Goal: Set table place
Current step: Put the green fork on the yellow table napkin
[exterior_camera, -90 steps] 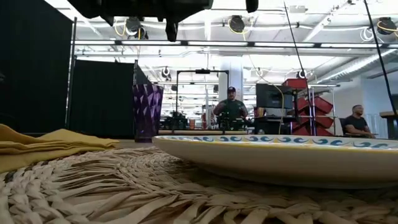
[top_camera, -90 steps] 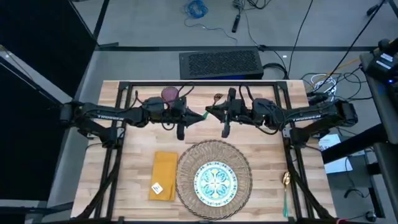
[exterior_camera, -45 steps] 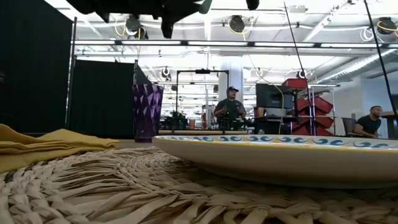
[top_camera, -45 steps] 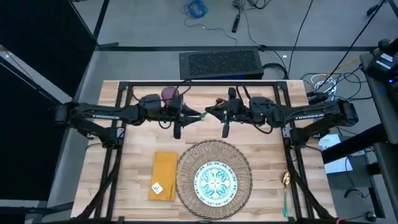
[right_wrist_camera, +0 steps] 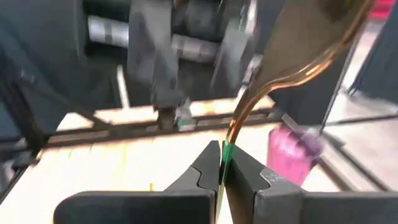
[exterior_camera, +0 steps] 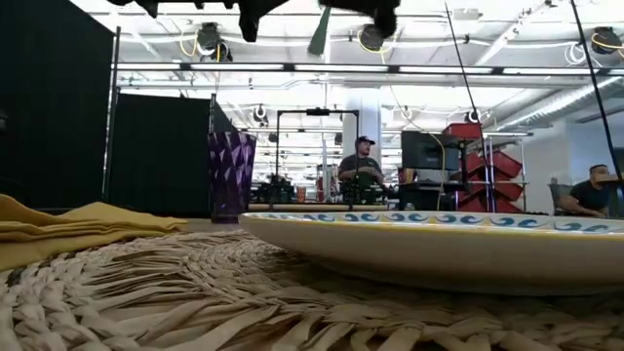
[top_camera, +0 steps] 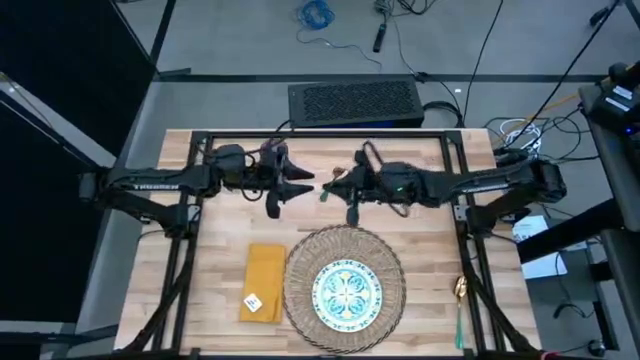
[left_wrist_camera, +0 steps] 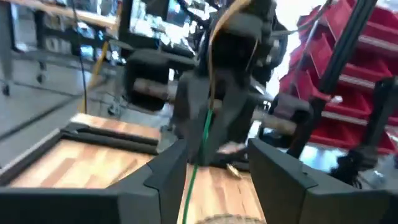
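Nearest me I see the blue-green patterned white plate (top_camera: pixel 347 291) centred on the round woven straw mat (top_camera: pixel 300 268), with the folded yellow cloth napkin (top_camera: pixel 263 281) just beside the mat and a second teal-handled gold spoon (top_camera: pixel 459 305) lying near the light wooden table's (top_camera: pixel 215 265) right edge. Farther back, my right gripper (right_wrist_camera: pixel 222 163) hangs above the table, fingers pinched tight on the green neck of a gold spoon (right_wrist_camera: pixel 297 59). The left gripper (top_camera: pixel 274 202) faces it with fingers spread and empty, and the purple faceted tumbler (exterior_camera: pixel 231 175) stands beyond.
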Controlling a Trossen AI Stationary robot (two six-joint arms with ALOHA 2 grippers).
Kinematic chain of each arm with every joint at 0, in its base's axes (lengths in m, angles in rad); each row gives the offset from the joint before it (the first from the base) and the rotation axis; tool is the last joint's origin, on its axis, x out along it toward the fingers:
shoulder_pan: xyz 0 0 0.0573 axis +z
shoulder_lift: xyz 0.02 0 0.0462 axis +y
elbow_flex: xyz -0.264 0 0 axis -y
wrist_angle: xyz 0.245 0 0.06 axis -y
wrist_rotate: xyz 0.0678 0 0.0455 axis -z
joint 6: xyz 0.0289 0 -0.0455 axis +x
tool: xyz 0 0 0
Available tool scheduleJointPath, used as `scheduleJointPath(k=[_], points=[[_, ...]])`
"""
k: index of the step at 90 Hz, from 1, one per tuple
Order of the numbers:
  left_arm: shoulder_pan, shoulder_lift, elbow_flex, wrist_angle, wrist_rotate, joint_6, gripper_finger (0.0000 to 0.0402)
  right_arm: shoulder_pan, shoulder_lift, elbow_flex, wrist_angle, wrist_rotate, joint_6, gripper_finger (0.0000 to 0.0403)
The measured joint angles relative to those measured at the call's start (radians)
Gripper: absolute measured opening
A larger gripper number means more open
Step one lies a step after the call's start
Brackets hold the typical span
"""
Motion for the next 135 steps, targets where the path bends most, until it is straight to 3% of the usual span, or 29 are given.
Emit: scheduleJointPath(k=[22,57,97,120,128,135], points=[[0.000,0.015,0.045,-0.140,-0.005,0.056,0.0154,0.011,0.068,0.000,0.093,-0.038,0.017,0.0000],[-0.008,0.017,0.045,-0.103,0.000,0.043,0.0154,0.026,0.067,0.000,0.117,-0.039,0.019,0.0000],[-0.046,0.105,0.047,-0.004,0.004,0.021,0.0154,0.028,0.067,0.000,0.117,-0.039,0.020,0.0000],[-0.045,0.154,0.110,-0.007,0.020,0.045,0.0153,0.033,0.067,-0.001,0.110,-0.039,0.026,0.0000],[-0.045,0.155,0.125,-0.014,0.023,0.071,0.0137,0.036,0.067,-0.001,0.099,-0.039,0.026,0.0000],[-0.045,0.154,0.132,-0.007,0.022,0.101,0.0099,0.038,0.067,-0.001,0.102,-0.039,0.027,0.0000]])
